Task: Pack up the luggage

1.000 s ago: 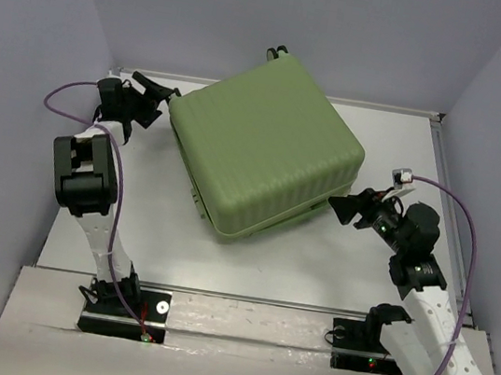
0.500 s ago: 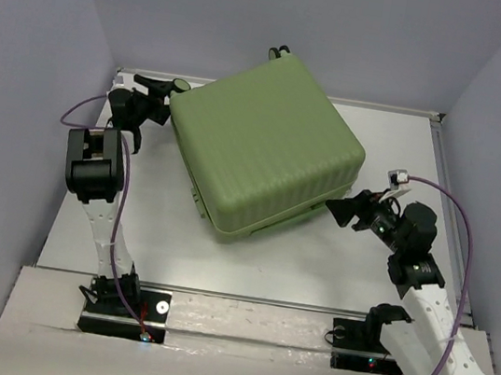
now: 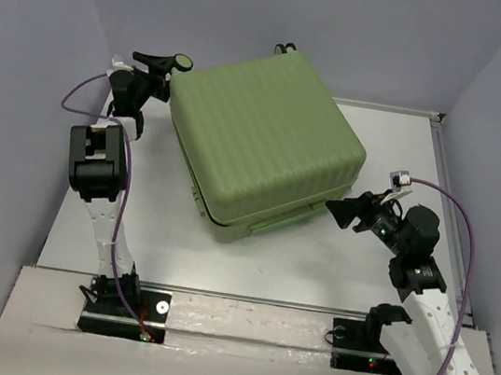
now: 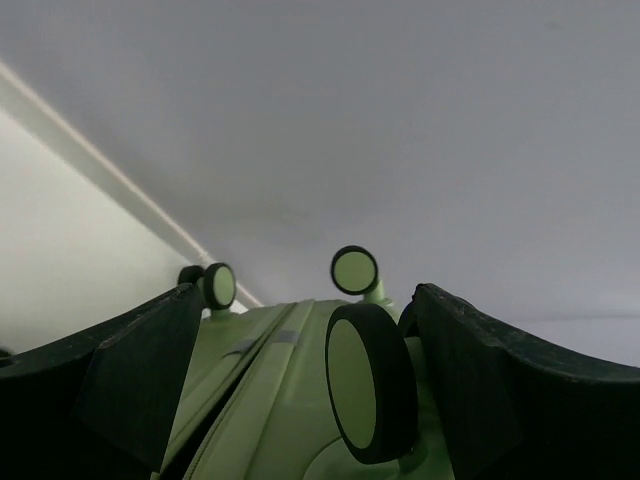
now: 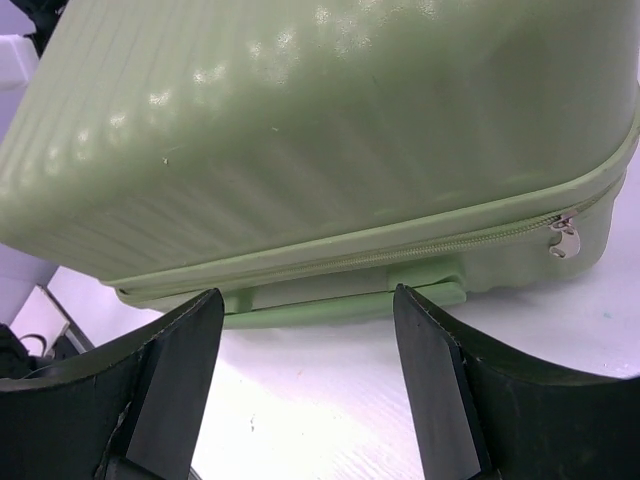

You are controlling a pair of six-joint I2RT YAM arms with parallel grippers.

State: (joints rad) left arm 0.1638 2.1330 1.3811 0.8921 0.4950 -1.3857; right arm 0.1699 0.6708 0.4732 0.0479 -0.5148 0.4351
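The luggage (image 3: 262,142) is a large light-green ribbed suitcase lying on the white table with its lid only slightly raised, so its lining is hidden. My left gripper (image 3: 163,66) is open at its back-left corner. In the left wrist view my left gripper (image 4: 305,300) straddles that end, and one black-and-green wheel (image 4: 368,395) stands between the jaws, close to the right finger (image 4: 480,390). My right gripper (image 3: 341,211) is open just off the luggage's right side. In the right wrist view my right gripper (image 5: 308,300) faces the side handle (image 5: 345,305) under the zipper seam, holding nothing.
Two more wheels (image 4: 355,270) (image 4: 218,286) stick out past the left gripper. A metal zipper pull (image 5: 563,237) hangs at the luggage's corner. Grey walls close the table (image 3: 358,288) on three sides. Purple cables (image 3: 458,219) loop from both arms.
The left arm has swung toward the back wall, raising its gripper at the luggage's back-left corner. The luggage has shifted slightly. The right gripper has hardly moved.
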